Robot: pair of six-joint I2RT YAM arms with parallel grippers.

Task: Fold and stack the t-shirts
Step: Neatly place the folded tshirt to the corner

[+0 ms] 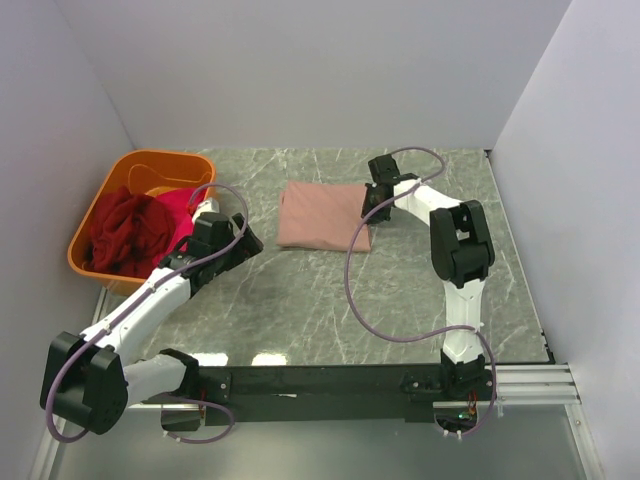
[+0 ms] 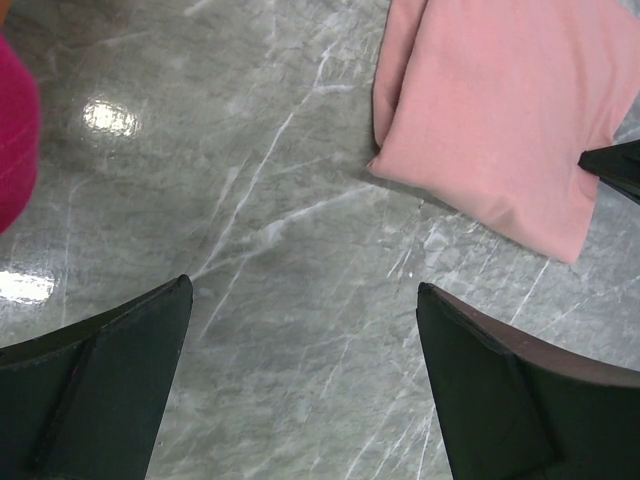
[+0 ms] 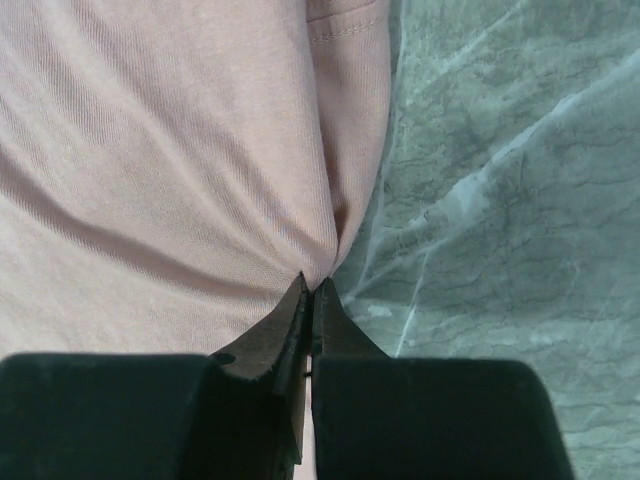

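Observation:
A folded dusty pink t-shirt (image 1: 322, 216) lies on the marble table; it also shows in the left wrist view (image 2: 500, 120) and the right wrist view (image 3: 160, 160). My right gripper (image 1: 372, 200) is shut on the shirt's right edge, with cloth pinched and puckered at its tips (image 3: 312, 285). A dark red t-shirt (image 1: 125, 232) and a magenta t-shirt (image 1: 178, 205) lie crumpled in the orange tub (image 1: 150, 165). My left gripper (image 1: 240, 243) is open and empty above bare table (image 2: 300, 300), left of the pink shirt.
The orange tub stands at the far left against the wall. White walls close in the back and both sides. A magenta cloth edge (image 2: 15, 130) shows at the left of the left wrist view.

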